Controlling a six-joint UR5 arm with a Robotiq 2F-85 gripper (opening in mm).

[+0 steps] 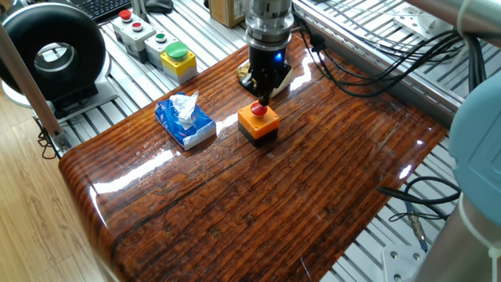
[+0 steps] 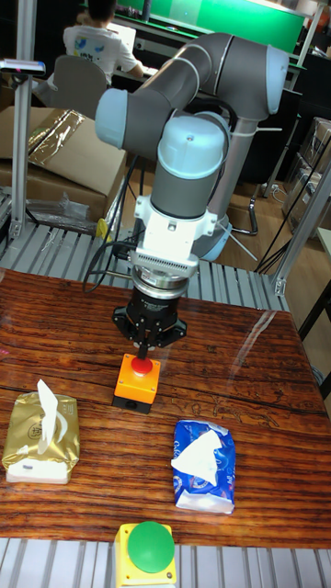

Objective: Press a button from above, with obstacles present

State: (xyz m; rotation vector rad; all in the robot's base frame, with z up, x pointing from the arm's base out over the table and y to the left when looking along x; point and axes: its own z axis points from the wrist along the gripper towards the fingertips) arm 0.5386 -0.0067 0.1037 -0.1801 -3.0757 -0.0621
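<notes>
The button (image 1: 257, 109) is a small red dome on an orange box (image 1: 258, 124) with a black base, near the table's middle back. My gripper (image 1: 262, 99) hangs straight over it, fingers shut together into one point just at the dome's top. In the tall view the gripper (image 2: 143, 348) meets the button (image 2: 141, 366), and I cannot tell whether there is a gap. One obstacle, a blue tissue pack (image 1: 185, 121), lies to the left. The other, a gold tissue pack (image 1: 283, 77), sits behind the gripper, mostly hidden; in the tall view it (image 2: 39, 441) shows fully.
A green button on a yellow box (image 1: 178, 60) and a grey box with red and green buttons (image 1: 141, 33) stand off the table's back left. Black cables (image 1: 352, 74) trail over the back right. The wooden table (image 1: 258, 211) ends in a rounded front-left edge.
</notes>
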